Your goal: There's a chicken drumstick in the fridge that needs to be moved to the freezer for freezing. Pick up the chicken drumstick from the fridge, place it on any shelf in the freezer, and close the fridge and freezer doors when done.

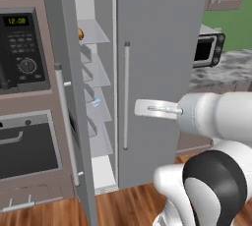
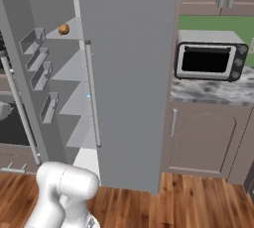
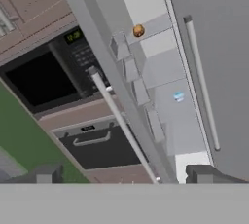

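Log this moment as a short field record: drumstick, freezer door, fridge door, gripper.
chicken drumstick: lying on an upper shelf inside the freezer
freezer door: swung open
fridge door: closed
gripper: open, holding nothing, clear of the shelves and facing the open compartment
left to do: shut the freezer door
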Tool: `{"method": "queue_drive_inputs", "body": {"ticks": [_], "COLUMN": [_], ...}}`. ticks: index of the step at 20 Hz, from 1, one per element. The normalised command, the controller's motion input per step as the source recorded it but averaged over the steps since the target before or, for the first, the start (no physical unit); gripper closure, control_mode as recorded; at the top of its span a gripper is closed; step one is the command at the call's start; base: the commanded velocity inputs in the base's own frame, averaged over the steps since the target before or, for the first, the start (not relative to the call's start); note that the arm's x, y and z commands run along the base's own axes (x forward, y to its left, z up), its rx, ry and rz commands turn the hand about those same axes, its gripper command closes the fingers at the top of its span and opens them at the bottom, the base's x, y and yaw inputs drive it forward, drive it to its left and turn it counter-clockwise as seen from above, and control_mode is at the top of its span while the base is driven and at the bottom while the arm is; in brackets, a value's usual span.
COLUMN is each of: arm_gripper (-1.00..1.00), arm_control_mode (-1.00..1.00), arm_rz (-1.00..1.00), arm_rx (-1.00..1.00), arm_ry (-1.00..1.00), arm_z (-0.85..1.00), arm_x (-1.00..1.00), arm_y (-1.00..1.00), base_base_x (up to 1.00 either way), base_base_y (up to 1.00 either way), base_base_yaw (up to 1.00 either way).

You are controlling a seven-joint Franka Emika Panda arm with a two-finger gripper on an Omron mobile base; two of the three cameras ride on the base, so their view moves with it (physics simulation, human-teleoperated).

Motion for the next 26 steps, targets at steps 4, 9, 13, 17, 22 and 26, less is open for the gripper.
{"method": "queue_drive_inputs", "body": {"ticks": [4,9,13,17,22,26], "arm_gripper": [-1.00,-1.00,-1.00,-1.00,-1.00,-1.00], "arm_control_mode": [-1.00,-1.00,-1.00,-1.00,-1.00,-1.00], "arm_rz": [-0.02,-0.30,-0.37,-0.23,-0.08,-0.04], "arm_rx": [0.10,0.00,0.00,0.00,0.00,0.00], "arm_ry": [-0.03,-0.15,-0.10,-0.05,0.00,0.00], "arm_z": [-0.92,-0.46,-0.52,-0.55,-0.58,-0.79], "arm_x": [0.09,0.10,0.42,0.83,1.00,0.97], "arm_y": [1.00,1.00,1.00,1.00,0.80,0.51], "base_base_x": [0.00,0.00,0.00,0.00,0.00,0.00], "base_base_y": [0.00,0.00,0.00,0.00,0.00,0.00], "base_base_yaw": [0.00,0.00,0.00,0.00,0.00,0.00]}}
